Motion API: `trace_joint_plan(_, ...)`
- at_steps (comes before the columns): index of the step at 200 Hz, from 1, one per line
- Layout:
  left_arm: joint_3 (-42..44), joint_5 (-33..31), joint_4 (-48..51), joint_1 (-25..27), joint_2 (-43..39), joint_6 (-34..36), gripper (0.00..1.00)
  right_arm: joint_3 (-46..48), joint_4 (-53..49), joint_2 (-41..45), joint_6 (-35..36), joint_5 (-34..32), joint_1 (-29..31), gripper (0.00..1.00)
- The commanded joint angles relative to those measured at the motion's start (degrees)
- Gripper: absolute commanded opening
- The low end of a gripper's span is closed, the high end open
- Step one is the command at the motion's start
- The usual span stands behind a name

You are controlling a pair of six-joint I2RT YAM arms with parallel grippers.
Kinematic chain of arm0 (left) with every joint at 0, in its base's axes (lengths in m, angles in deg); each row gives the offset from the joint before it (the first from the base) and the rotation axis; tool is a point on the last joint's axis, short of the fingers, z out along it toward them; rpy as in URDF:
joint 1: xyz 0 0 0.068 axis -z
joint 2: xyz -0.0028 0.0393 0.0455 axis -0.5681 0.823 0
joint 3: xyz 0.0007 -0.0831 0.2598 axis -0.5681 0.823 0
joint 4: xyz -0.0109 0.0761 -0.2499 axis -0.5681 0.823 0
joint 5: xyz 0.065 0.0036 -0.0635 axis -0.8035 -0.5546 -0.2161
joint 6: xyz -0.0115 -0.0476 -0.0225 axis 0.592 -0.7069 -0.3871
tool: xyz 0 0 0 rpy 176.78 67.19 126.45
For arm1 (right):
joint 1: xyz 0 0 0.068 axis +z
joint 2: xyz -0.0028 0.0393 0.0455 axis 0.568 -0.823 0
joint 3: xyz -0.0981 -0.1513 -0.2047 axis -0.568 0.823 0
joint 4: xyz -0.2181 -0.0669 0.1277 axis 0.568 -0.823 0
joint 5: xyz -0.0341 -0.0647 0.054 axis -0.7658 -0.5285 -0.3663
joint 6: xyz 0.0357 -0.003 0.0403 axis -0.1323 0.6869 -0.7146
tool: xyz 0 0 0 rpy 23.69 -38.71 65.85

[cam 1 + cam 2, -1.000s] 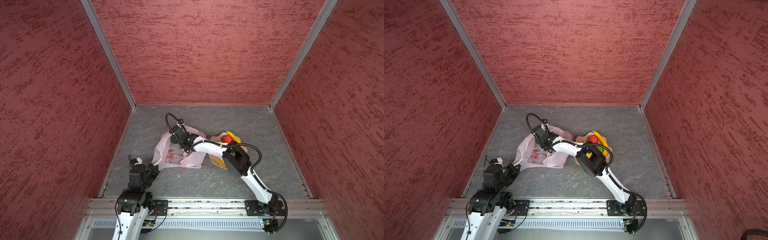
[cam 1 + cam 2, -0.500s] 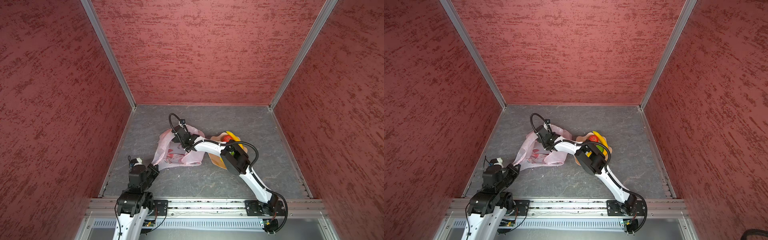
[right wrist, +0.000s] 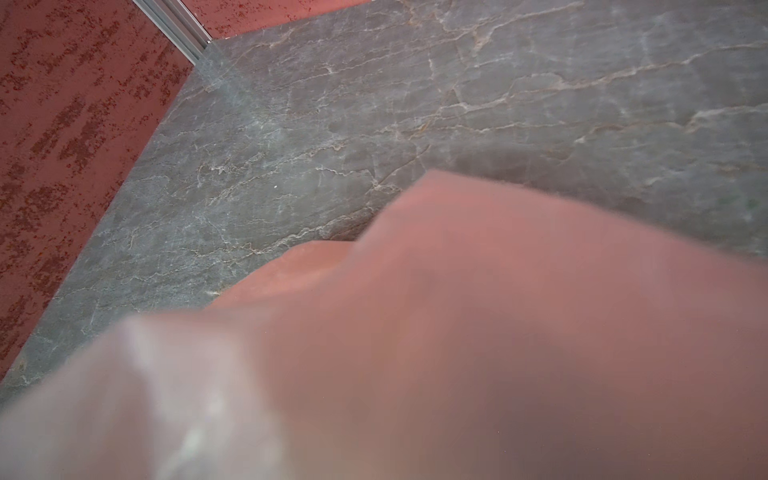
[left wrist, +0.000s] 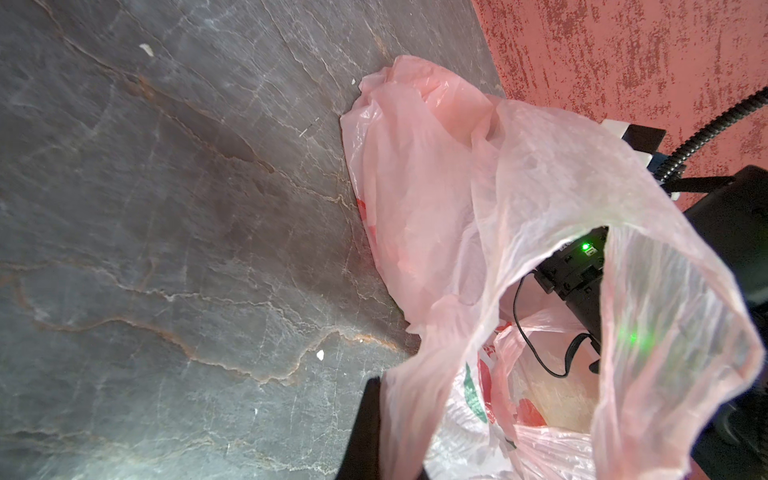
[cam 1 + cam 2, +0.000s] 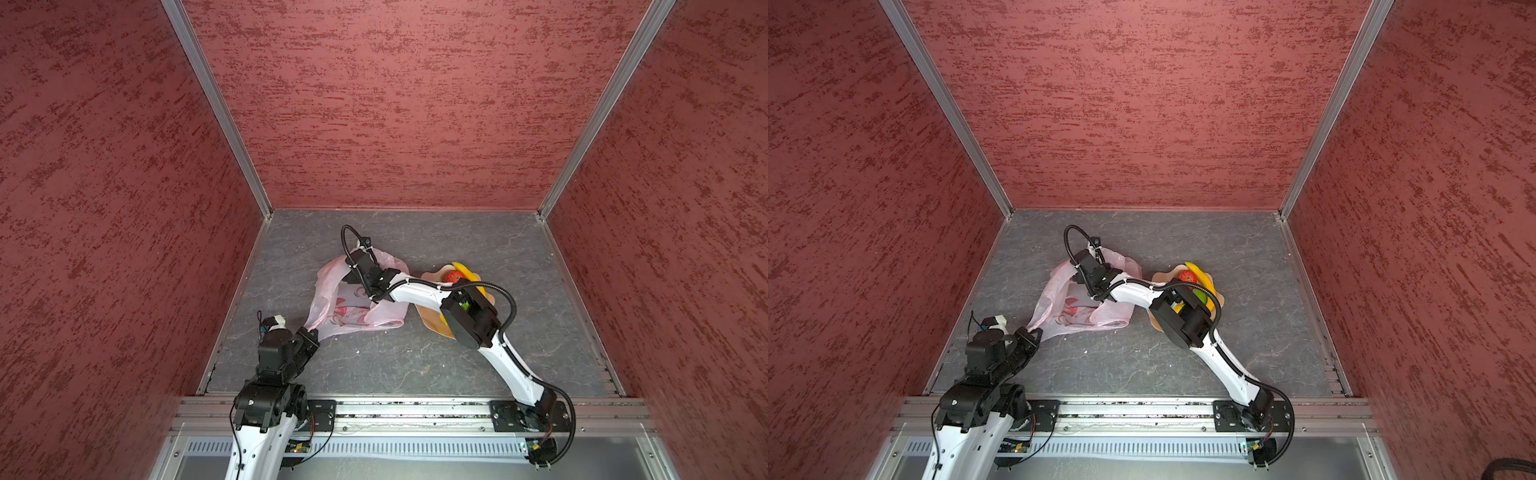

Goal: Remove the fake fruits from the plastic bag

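Near the front-left edge, the left gripper [image 5: 311, 332] is seen with jaws clamped on a handle of the thin pale-pink crinkly plastic bag [image 5: 353, 313], laid mid-surface. The right gripper [image 5: 356, 266] is reached across into the bag's mouth, with its jaws hidden, so their state can't be told. Colourful toy fruits [image 5: 1196, 282] are piled on the tan wavy-edged plate [image 5: 430, 277] just beside it. Bare grey marbled surface [image 5: 415, 365] is left all round, out to the far wall.

Both top views: set high above the near edge of the table [image 5: 415, 365], looking steeply down and forward; near-identical fields, offset sideways, sharing the whole table and three walls [image 5: 395, 104]. Left wrist view: close, facing the open mouth of the plastic bag [image 4: 415, 187]. Right wrist view: against blurred bag film, table corner beyond.
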Motion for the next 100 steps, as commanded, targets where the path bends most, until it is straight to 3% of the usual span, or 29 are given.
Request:
trace_joint_plan(1,0.81,0.68,-1.09,0.38,0.53,0.12,0.0,-2.36,1.47,-2.37,-1.06,1.49,-0.85,0.81)
trace_joint_plan(100,1.78,1.67,-0.57,0.48,-0.45,-0.33,0.0,-7.69,0.0,-5.62,-1.53,2.87,-1.54,0.79)
